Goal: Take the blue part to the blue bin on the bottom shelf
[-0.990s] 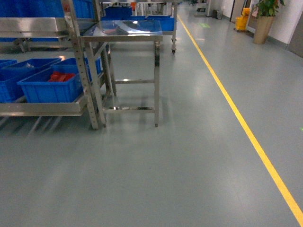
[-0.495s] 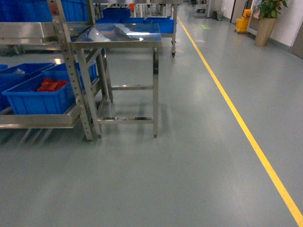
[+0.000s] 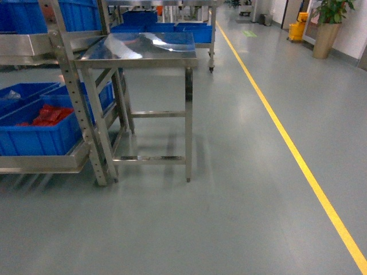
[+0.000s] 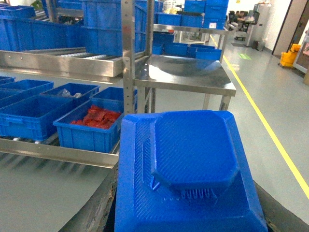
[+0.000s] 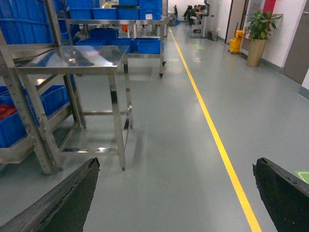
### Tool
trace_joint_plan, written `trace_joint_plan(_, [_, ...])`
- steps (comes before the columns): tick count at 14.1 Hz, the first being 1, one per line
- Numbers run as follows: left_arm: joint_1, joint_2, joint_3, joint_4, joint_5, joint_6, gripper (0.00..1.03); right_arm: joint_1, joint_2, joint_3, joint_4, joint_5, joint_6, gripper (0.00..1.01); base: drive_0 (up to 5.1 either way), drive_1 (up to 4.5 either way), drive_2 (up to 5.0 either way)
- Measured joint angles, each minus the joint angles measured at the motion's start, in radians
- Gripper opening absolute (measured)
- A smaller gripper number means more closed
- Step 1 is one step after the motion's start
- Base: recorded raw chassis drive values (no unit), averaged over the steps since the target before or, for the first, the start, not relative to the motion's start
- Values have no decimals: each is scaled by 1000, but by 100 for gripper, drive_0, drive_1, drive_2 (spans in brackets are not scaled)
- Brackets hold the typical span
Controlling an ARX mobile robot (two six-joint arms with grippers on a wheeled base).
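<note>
Left gripper (image 4: 190, 227) (blue part (image 4: 193, 159)), open floor (image 3: 229, 217)

- Steel table (image 3: 143, 48) standing just right of the rack, shiny top bare.
- Yellow floor line (image 3: 287, 143) running from near right to far.
- Potted plant (image 3: 328, 23) and yellow mop bucket (image 3: 297, 28) far right.

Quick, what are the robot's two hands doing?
Left gripper: fingers hidden, a blue part fills its view; holding it.
Right gripper: open, empty.
</note>
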Motion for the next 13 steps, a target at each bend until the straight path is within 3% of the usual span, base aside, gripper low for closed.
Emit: trace_joint_plan(13, [0,0,0,-2,0,0,44,0,0,0,2,0,0,98,-6,397,-409])
